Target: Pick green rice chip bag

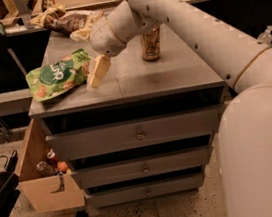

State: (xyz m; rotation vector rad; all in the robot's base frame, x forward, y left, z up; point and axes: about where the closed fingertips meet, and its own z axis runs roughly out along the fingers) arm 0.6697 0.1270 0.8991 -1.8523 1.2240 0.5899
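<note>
White tubular arm (201, 35), tan seam rings (249, 66); cream end effector (97, 73) over cabinet top (171, 72).

Tan end effector (96, 74) just beside bright green rice chip bag (57, 76) with darker round logo.

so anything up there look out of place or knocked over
Nothing looks spilled or damaged. The green rice chip bag lies skewed at the cabinet top's left edge, the can stands upright, and the brown snack bag sits crumpled at the back. The gripper is just right of the green bag.
</note>
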